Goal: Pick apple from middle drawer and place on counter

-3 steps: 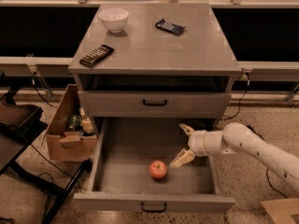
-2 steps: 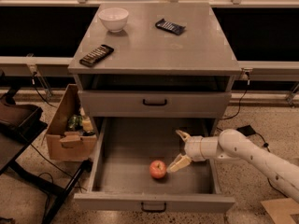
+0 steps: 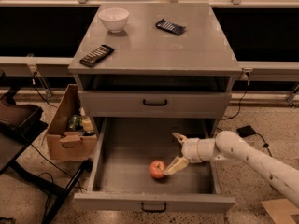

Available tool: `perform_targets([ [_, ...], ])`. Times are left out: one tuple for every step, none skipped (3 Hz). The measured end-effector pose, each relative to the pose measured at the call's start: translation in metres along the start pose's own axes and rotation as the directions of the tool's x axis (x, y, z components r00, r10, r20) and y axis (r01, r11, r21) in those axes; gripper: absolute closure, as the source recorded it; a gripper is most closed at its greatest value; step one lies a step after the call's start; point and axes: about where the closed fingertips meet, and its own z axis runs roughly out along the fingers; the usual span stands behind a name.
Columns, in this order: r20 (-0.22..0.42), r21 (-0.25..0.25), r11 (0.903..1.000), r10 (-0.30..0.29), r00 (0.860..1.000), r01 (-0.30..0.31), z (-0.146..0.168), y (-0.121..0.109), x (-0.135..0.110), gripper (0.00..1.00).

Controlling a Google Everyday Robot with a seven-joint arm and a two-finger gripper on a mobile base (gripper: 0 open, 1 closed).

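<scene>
Closer to the apple (image 3: 157, 169) now, the empty claw (image 3: 176, 151) gapes inside the middle drawer (image 3: 133, 141), arm (image 3: 254, 157) cropped rightward.

We see a small round red-orange apple (image 3: 157, 169) sitting on the flat floor of the wide grey box drawer (image 3: 131, 146), which stands pulled out, with the apple near its front wall. The two-finger gripper (image 3: 176, 151) hangs inside the drawer just right of the apple, fingers spread apart. The matte grey rectangular counter (image 3: 159, 48) lies above.
</scene>
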Motion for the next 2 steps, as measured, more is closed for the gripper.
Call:
perform_targets([
  [0.012,-0.049,0.9987,-0.017,1.000,0.018,0.030,0.016,0.017,0.00],
  [0.005,-0.079,0.9963,-0.035,0.999,0.035,0.055,0.027,0.035,0.00],
])
